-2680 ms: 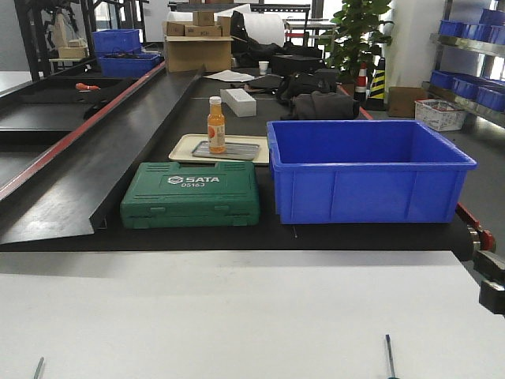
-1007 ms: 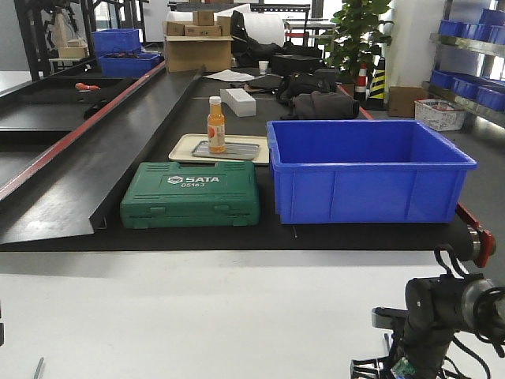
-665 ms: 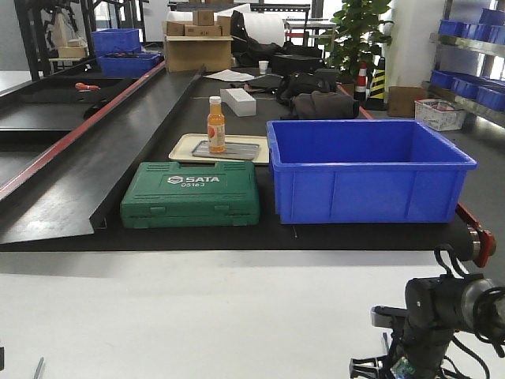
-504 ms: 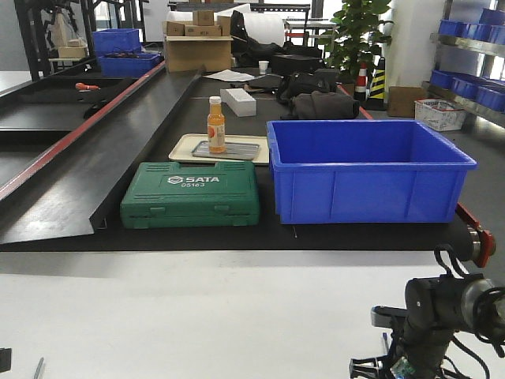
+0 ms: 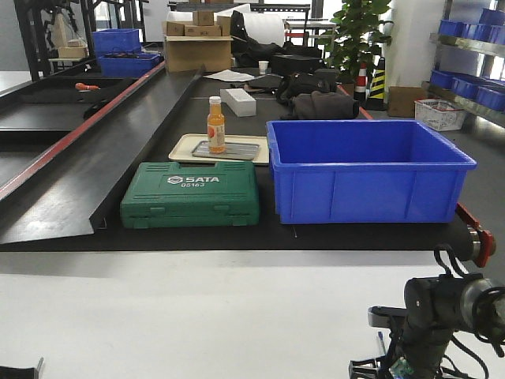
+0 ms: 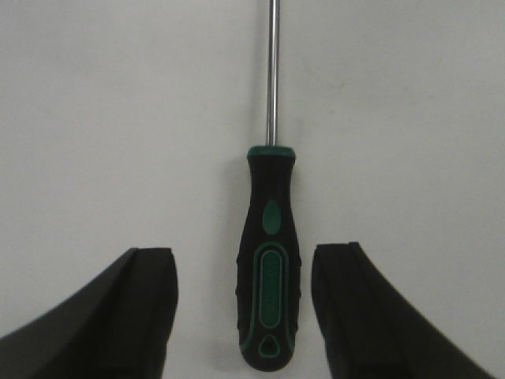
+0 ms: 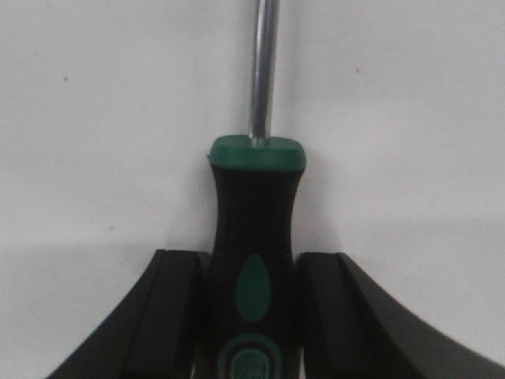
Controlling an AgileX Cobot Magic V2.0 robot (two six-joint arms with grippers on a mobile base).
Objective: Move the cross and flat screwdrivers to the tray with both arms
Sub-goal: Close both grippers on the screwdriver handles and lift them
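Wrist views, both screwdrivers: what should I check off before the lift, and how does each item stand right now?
1. Left screwdriver centred between the left gripper fingers: not ok, it is nearer the right finger.
2. Left fingers closed on its handle: not ok, there are gaps on both sides.
3. Right gripper fingers against the right screwdriver handle: ok.
4. Shafts pointing straight ahead of the fingers: ok.
5. Room on the tray for both: cannot tell, an orange bottle stands near its middle.

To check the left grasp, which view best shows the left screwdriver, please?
Left wrist view: the left screwdriver lies, handle whole, inside the open left gripper. Front view shows only a shaft sliver; right wrist view, nothing of it.
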